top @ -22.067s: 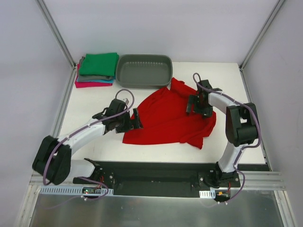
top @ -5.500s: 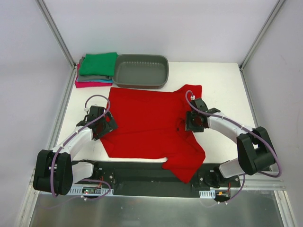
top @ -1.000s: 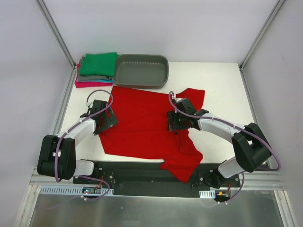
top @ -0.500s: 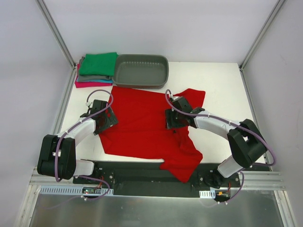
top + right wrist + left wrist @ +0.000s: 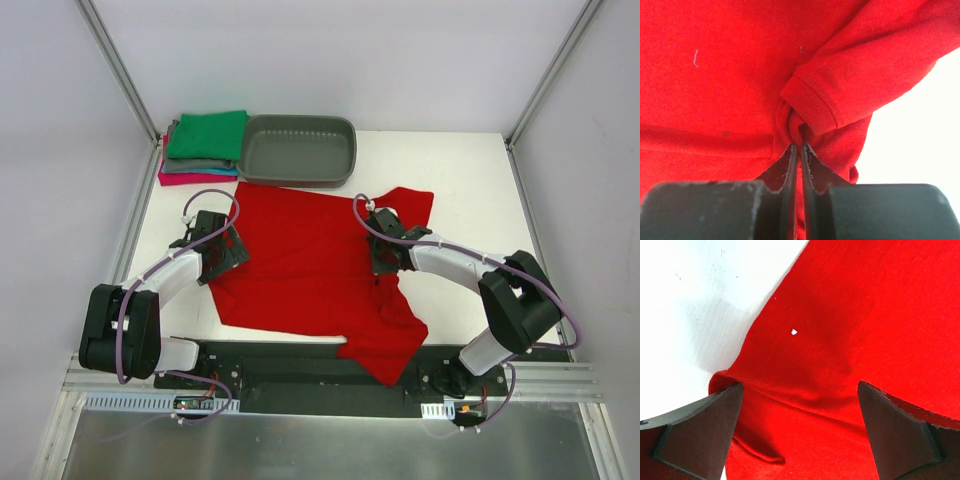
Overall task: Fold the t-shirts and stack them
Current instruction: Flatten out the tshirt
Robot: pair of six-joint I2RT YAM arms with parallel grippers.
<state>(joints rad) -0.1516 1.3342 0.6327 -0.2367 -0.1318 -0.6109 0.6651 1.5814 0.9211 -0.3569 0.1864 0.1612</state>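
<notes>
The bright red t-shirt [image 5: 300, 260] lies spread out on the white table, its lower right part bunched and hanging over the near edge. My left gripper [image 5: 222, 255] sits at the shirt's left edge, open wide, with both fingers resting on the red cloth [image 5: 865, 315] and a small crease between them. My right gripper [image 5: 385, 262] is shut on a pinch of red cloth beside the sleeve cuff [image 5: 812, 102]; in the right wrist view its jaws [image 5: 800, 146] stand nearly together with a thin fold between them. Folded t-shirts [image 5: 205, 145], green on top, are stacked at the far left.
A grey oval tub [image 5: 297, 150] stands at the back, touching the folded stack and the red shirt's far edge. Bare white table [image 5: 480, 190] lies to the right of the shirt. Metal frame posts rise at both back corners.
My right gripper has shut on a fold of red cloth by the sleeve and has shifted left. The left arm has moved left and down.
</notes>
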